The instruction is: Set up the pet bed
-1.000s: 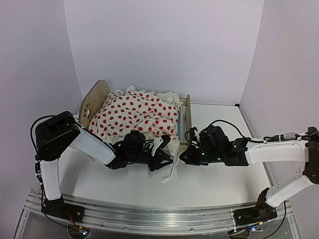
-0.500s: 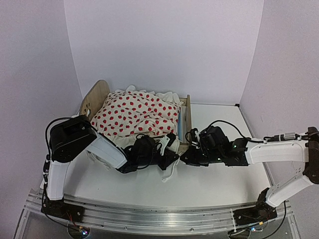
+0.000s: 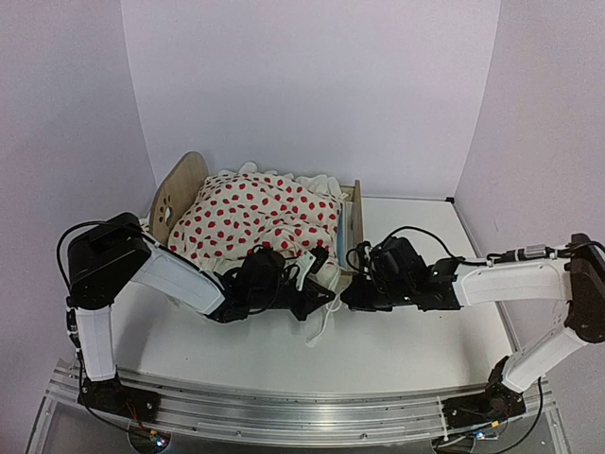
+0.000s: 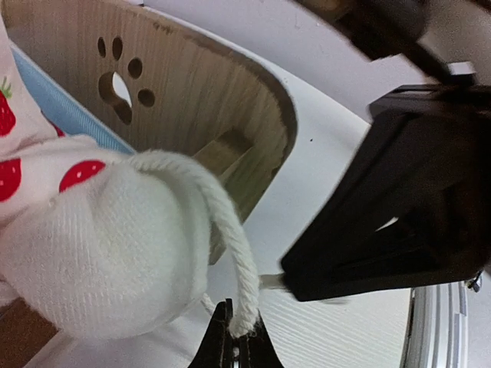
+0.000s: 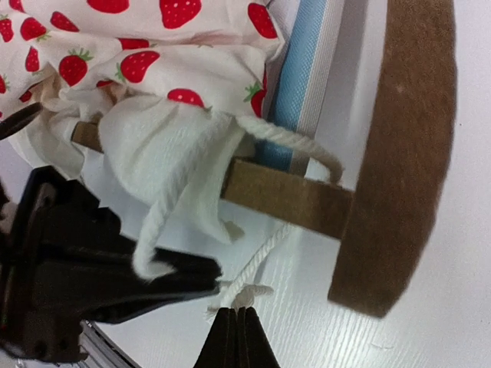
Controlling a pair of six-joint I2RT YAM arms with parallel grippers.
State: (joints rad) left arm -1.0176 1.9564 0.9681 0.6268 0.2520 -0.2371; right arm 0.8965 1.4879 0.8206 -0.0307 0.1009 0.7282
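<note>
Now left jaws pinch twisted white cord [image 4: 232,253]; right jaws closed beside curved plywood pet bed [image 5: 399,153]

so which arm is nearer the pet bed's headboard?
Left. The left arm has its elbow close in front of the headboard. The right arm reaches in from the opposite end, beyond the footboard.

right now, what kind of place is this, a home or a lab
Likely a robot lab booth, not a home: plain white walls around a white table, the left arm and right arm bolted to a metal rail at its near edge.
</note>
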